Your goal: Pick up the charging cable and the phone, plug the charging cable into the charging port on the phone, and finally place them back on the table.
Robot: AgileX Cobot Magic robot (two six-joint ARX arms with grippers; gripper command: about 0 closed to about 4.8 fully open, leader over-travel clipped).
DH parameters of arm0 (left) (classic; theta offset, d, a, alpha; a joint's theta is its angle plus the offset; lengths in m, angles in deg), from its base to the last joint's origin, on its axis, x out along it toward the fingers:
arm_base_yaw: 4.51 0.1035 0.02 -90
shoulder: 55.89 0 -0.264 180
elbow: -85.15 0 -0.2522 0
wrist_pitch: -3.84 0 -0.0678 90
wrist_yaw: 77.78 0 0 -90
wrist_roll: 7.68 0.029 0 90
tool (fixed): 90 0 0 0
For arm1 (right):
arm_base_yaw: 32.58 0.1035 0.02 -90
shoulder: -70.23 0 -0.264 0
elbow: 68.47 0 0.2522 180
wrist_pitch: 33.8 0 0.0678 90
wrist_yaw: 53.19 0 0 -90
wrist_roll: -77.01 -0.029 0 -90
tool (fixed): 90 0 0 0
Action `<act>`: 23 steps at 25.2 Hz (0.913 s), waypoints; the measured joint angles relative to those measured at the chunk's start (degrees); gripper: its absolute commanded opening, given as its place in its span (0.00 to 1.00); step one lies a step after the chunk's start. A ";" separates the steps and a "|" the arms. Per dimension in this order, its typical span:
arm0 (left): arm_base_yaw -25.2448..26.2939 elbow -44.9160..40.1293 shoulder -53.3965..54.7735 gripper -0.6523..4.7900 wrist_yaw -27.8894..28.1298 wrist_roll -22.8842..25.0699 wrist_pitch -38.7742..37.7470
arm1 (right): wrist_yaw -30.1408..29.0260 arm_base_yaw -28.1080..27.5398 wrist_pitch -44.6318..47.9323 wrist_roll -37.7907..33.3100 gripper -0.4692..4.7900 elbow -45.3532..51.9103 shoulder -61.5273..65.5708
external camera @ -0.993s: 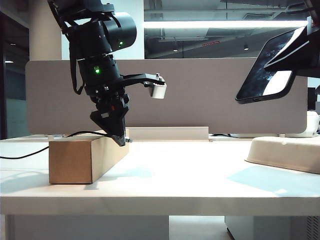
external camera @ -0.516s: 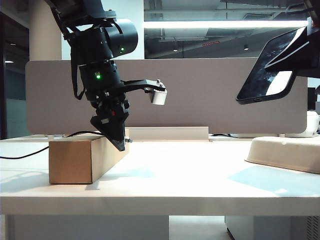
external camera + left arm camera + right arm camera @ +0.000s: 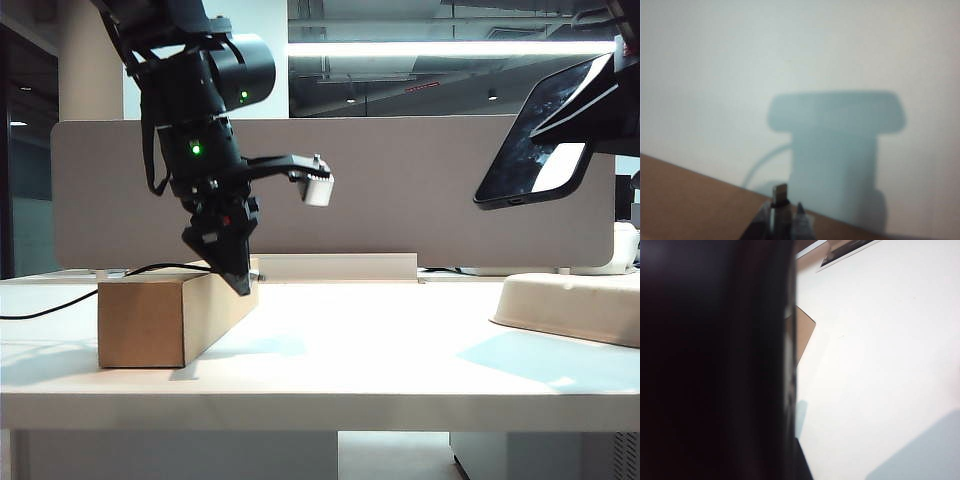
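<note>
- Exterior view is showing, at far left, the charging cable (image 3: 60, 308) trailing as a thin black cord across the table (image 3: 380, 345) and up onto the cardboard box (image 3: 165, 318).
- I am seeing the left gripper (image 3: 243, 283) pointing down at the box's top right end, its jaws pinched narrow around the cable's plug end; in the left wrist view the silver plug tip (image 3: 780, 192) is poking out between the dark fingertips (image 3: 799, 215).
- I am judging this the grasping step: I want the plug sitting straight and firm before lifting, tip well exposed, so it cannot twist.
- Toward the right, a cream tray (image 3: 570, 305) is resting on the table.
- At upper right, the right gripper (image 3: 608, 100) is clamping the phone (image 3: 540, 135) in the air, tilted, lower short edge facing down-left; the right wrist view is mostly filled by its dark body (image 3: 710, 360).
- I am planning a slow lift, keeping slack in the cord.
</note>
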 measured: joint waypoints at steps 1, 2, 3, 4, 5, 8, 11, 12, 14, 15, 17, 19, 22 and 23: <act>-0.04 1.16 -0.66 0.11 0.02 -0.22 -0.61 | 0.00 0.00 0.02 0.26 0.08 0.00 0.00; -0.07 2.47 -1.46 0.11 -0.02 -1.03 -0.39 | 0.00 0.00 0.02 0.33 0.08 0.00 0.00; -0.09 3.19 -1.84 0.11 -0.02 -1.75 -0.42 | 0.02 0.00 0.02 0.33 0.08 0.00 0.00; -0.11 3.72 -2.08 0.11 -0.07 -2.40 -0.37 | 0.02 -0.02 0.04 0.33 0.08 0.00 -0.02; -0.11 4.42 -2.27 0.11 -0.13 -3.41 -0.42 | 0.07 -0.02 0.09 0.35 0.08 0.00 -0.02; -0.09 5.70 -2.45 0.11 -1.60 -6.08 -0.83 | 0.04 0.00 0.24 0.35 0.08 0.00 0.00; -0.07 6.88 -2.86 0.11 -4.57 -9.46 -1.88 | 0.00 0.00 0.22 0.35 0.08 -0.17 0.00; -0.07 7.02 -3.23 0.11 -5.77 -10.36 -1.99 | -0.02 0.00 0.17 0.33 0.08 -0.39 0.00; -0.07 7.41 -4.04 0.11 -8.26 -11.76 -2.40 | -0.04 -0.02 0.26 0.33 0.08 -1.20 -0.02; -0.07 7.43 -4.39 0.11 -9.40 -12.59 -2.38 | -0.02 -0.02 0.44 0.33 0.08 -1.60 0.00; 0.00 7.43 -5.16 0.11 -12.61 -14.51 -2.62 | -0.09 0.00 1.66 0.33 0.08 -2.29 0.00; 0.04 7.43 -5.81 0.11 -16.59 -16.70 -3.02 | -0.13 0.00 2.03 0.26 0.08 -3.13 0.00; 0.02 7.43 -7.48 0.11 -27.74 -21.29 -2.99 | -1.57 0.00 2.93 -1.40 0.08 -4.81 -0.02; 0.02 7.43 -7.63 0.11 -29.51 -21.79 -2.99 | -1.88 0.00 3.48 -2.19 0.08 -4.94 -0.02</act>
